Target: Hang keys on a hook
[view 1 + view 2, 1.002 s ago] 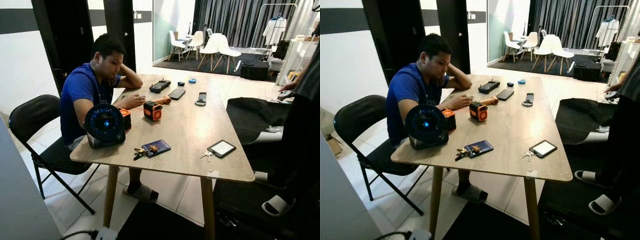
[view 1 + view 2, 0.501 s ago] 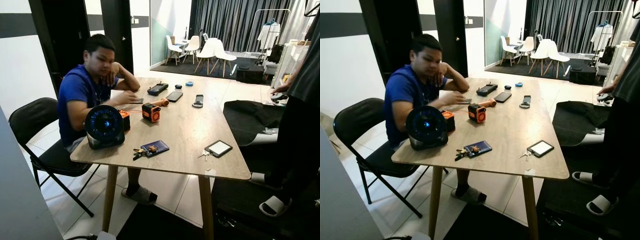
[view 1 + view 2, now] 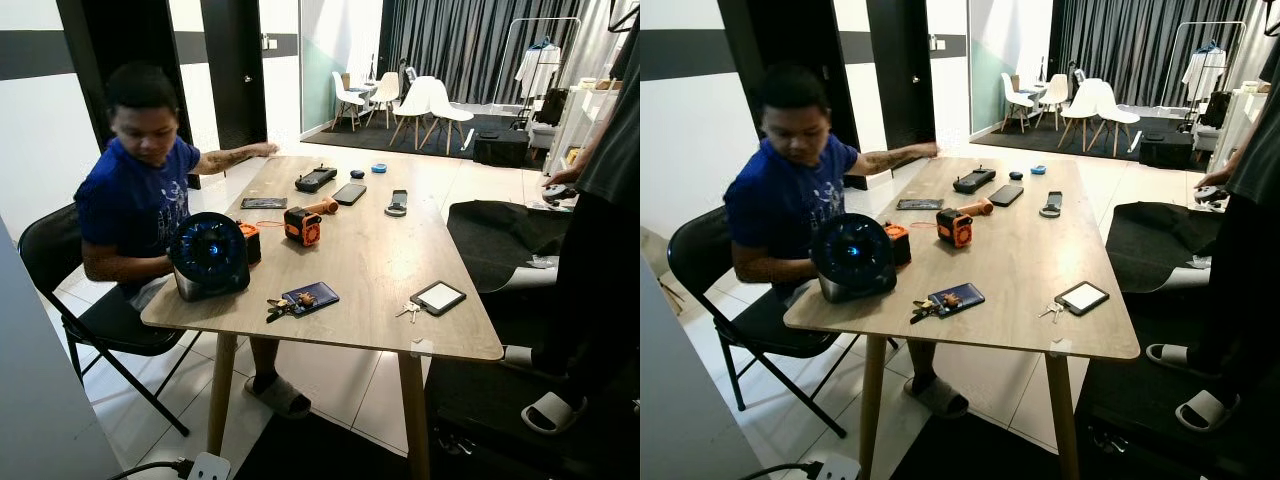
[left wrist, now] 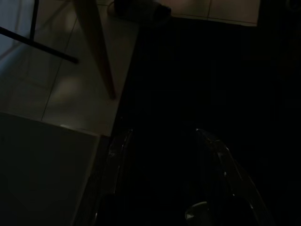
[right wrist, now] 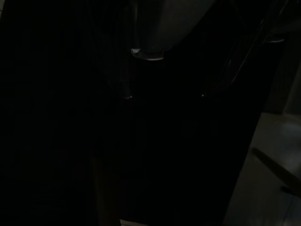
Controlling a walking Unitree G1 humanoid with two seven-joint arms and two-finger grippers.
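A small set of silver keys (image 3: 410, 311) lies on the wooden table (image 3: 370, 250) near its front right, beside a small tablet (image 3: 437, 297). A second, darker bunch of keys (image 3: 277, 304) lies at the front middle, touching a blue wallet (image 3: 311, 297). My left gripper (image 4: 162, 134) hangs low over dark floor by a table leg (image 4: 96, 52). It is open, with nothing between its fingers (image 4: 115, 155). The right arm hangs idle, and the right wrist view is nearly black.
A person in a blue shirt (image 3: 135, 200) sits on a folding chair (image 3: 50, 260) at the table's left, behind a round black fan (image 3: 208, 254). Another person (image 3: 600, 230) stands at the right. An orange tool (image 3: 303, 224), phones and a controller lie mid-table. Part of my left arm shows at the bottom of the head view.
The seated person has taken the hand from the head, leaned back and stretched one arm to the table's far left edge. The things on the table have not moved.
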